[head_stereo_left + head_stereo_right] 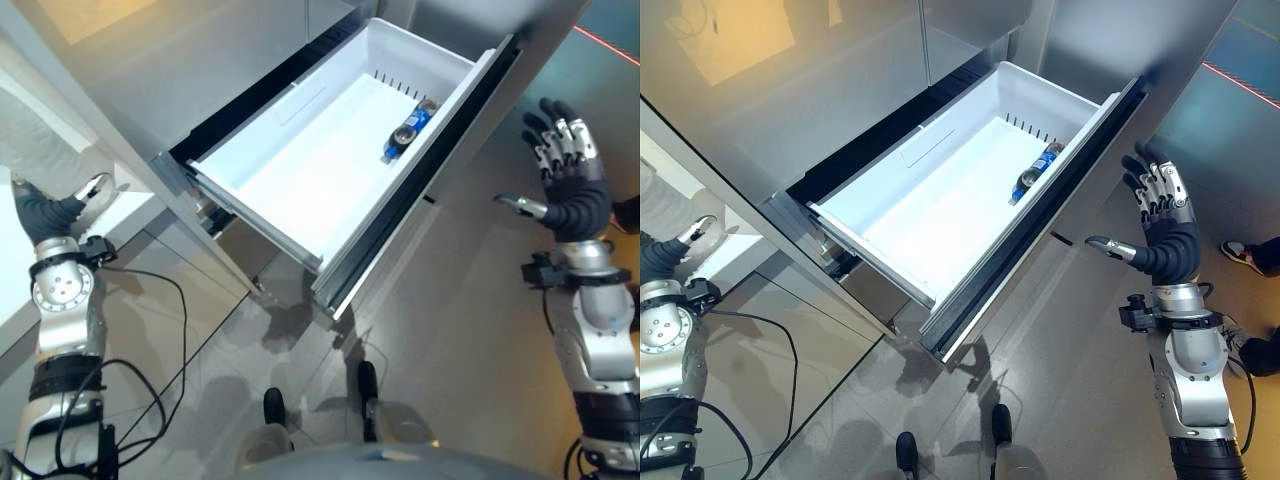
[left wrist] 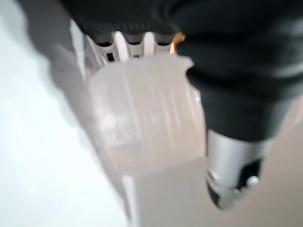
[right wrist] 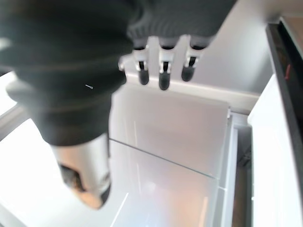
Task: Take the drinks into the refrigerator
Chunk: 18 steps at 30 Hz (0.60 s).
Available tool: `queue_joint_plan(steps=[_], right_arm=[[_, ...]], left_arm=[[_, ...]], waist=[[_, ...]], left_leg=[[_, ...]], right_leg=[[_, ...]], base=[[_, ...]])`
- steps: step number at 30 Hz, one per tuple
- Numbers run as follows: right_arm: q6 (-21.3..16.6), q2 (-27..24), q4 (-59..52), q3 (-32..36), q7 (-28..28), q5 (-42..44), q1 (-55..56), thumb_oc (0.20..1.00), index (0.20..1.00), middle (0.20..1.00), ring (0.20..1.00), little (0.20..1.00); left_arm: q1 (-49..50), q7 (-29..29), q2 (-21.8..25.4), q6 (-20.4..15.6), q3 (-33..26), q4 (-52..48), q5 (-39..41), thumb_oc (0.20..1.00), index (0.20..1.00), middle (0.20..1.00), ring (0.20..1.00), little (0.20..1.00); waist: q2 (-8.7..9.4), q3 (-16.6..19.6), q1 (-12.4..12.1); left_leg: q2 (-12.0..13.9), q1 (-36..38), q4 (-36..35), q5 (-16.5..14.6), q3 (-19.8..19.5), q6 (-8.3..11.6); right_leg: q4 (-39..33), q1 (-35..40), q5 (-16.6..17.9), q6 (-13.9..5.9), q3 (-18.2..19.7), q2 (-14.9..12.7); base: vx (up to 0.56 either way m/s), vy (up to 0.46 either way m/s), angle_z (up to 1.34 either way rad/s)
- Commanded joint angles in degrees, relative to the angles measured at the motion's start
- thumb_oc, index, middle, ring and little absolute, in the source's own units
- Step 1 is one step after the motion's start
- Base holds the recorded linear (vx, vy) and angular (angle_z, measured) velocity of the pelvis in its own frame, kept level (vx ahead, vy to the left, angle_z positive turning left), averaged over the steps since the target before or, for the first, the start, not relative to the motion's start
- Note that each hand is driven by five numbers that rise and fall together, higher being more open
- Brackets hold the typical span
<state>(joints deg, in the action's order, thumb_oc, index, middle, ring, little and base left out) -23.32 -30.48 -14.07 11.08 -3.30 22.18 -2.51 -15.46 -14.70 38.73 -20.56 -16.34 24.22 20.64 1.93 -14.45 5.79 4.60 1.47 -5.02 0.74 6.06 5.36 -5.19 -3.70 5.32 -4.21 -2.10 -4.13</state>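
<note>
The refrigerator's white drawer (image 1: 300, 170) stands pulled out, and a blue-labelled drink bottle (image 1: 408, 132) lies in its far right corner. My left hand (image 1: 45, 215) is off to the left of the drawer, over a white counter. Its fingers and thumb are open beside a clear plastic bottle (image 2: 142, 118), whose end shows by the hand (image 1: 97, 190). My right hand (image 1: 1165, 240) is raised to the right of the drawer's front panel, fingers spread and straight, holding nothing. Its fingers (image 3: 163, 71) point towards the grey cabinet.
The drawer's dark-edged front panel (image 1: 420, 190) juts out between my two arms. A white counter (image 1: 10, 280) lies at the far left. A person's shoe (image 1: 1240, 255) shows on the floor at the right.
</note>
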Motion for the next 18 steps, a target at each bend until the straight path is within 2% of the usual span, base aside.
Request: queue_joint_plan(steps=[1,18], right_arm=[[-1.9,-1.5,-4.6,4.9,-0.7,2.9,-1.5,1.0,1.0,1.0,1.0,1.0],[-1.7,-1.2,-5.3,4.3,-2.2,3.9,-3.2,1.0,1.0,1.0,1.0,1.0]], left_arm=[[-6.5,1.1,5.9,0.8,2.3,5.6,-0.9,1.0,1.0,1.0,1.0,1.0],[-10.5,3.5,6.8,1.6,6.6,2.6,-3.1,1.0,1.0,1.0,1.0,1.0]], waist=[[2.37,0.5,1.7],[1.44,-0.5,2.9]], left_leg=[[-4.0,-3.8,12.2,-9.6,-2.4,-4.82],[-3.5,-3.9,10.9,-9.2,-1.5,-4.67]], right_leg=[[8.8,-0.5,-9.4,0.55,-2.9,1.8],[8.9,-2.4,-9.3,0.81,-1.7,2.6]], base=[[0.0,0.0,0.0],[0.02,-0.011,0.0]])
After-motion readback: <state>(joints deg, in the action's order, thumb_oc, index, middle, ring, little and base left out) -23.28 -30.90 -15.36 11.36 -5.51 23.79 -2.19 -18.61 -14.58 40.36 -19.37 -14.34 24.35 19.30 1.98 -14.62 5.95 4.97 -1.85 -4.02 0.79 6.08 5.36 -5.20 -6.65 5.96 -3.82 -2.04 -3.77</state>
